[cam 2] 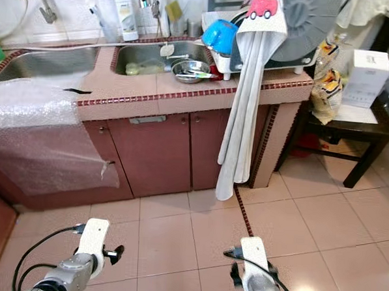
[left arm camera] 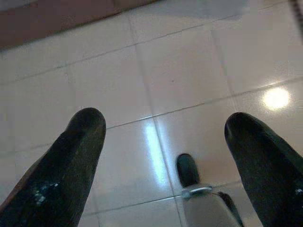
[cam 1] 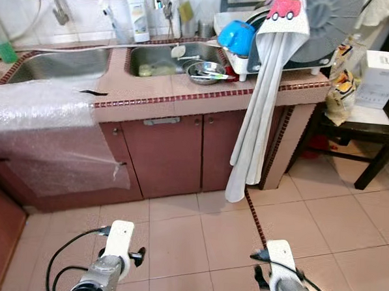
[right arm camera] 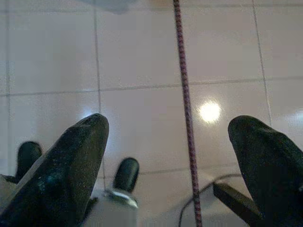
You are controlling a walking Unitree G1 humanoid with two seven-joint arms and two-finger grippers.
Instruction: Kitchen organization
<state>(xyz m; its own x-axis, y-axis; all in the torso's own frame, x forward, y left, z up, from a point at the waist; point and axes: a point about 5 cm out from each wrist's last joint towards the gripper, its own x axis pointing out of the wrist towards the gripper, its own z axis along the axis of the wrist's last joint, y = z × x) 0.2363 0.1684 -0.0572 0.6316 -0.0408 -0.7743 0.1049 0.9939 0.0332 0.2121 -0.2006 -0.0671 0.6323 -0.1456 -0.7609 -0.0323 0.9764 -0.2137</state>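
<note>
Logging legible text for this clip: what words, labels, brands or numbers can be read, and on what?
No text reads clearly.
White bottle by the sink: label too blurred.
White box on the dark table: print too small.
Snack bag: print unreadable.
Hanging cloth: a red car picture, no words.

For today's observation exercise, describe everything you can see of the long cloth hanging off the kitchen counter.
The cloth is pale grey-white and looks like soft fabric, folded into long vertical pleats. Its top is draped over the dish rack on the tiled counter, where it carries a red car print. It hangs down past the counter edge, in front of the reddish cabinet doors, ending just above the tiled floor.
</note>
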